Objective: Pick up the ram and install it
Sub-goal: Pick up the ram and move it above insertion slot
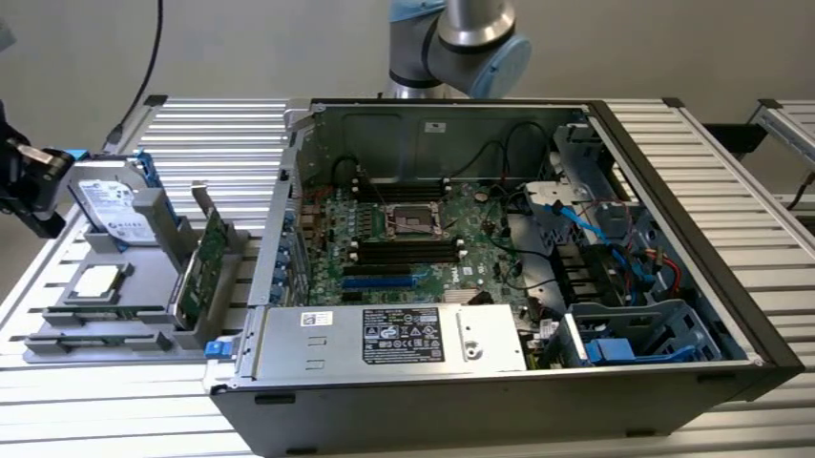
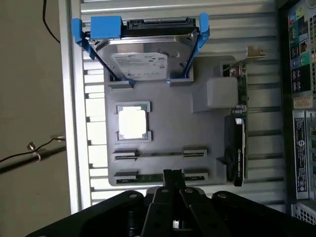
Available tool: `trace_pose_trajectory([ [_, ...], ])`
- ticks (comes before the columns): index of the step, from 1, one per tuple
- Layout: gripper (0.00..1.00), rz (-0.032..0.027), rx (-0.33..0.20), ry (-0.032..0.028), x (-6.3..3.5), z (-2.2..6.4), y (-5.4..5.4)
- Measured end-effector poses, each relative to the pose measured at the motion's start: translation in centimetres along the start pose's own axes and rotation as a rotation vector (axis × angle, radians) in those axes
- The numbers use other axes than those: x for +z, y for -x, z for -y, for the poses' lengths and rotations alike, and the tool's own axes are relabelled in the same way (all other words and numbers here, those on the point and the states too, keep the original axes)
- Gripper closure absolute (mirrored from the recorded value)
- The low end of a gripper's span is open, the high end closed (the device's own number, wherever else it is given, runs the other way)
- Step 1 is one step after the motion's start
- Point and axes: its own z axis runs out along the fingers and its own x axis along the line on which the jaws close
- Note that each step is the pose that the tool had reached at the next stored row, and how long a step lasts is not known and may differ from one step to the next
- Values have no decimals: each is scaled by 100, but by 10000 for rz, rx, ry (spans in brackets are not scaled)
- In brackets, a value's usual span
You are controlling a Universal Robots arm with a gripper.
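The pincer (image 2: 173, 174) is pressed together, its two black fingers meeting in one narrow tip. In the wrist view that tip hangs over the near edge of a single grey parts tray (image 2: 168, 123). It touches nothing there.

The tray carries four small slotted holders (image 2: 126, 154), set as two pairs. One ram (image 2: 148, 178) lies as a thin dark green strip between the pair nearest the pincer, well below the fingertip. The other pair holds a second ram.

On the same tray stand one hard drive (image 2: 143, 59) in a blue bracket, tilted against its rest, one square silver processor (image 2: 133, 123) in its frame, and one green expansion card (image 2: 239, 143) standing on edge with a metal bracket.

In the exterior view the tray sits on the slatted metal bench (image 1: 764, 286), just beside one open computer case (image 1: 688, 219), on the exterior view's left. Inside the case lie one motherboard (image 1: 369, 267), two banks of black memory slots (image 1: 405, 250) either side of the processor socket, and one labelled power supply (image 1: 395, 334).
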Motion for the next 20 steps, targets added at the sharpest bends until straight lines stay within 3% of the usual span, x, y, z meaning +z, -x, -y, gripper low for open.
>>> trace_pose_trajectory([
  [5, 89, -101, 6, -7, 48, 103, -84],
  [11, 83, -107, 7, -6, 48, 109, -84],
  [15, 64, -107, 7, -6, 48, 109, -84],
  [20, 64, -134, -370, -10, 62, 111, -86],
])
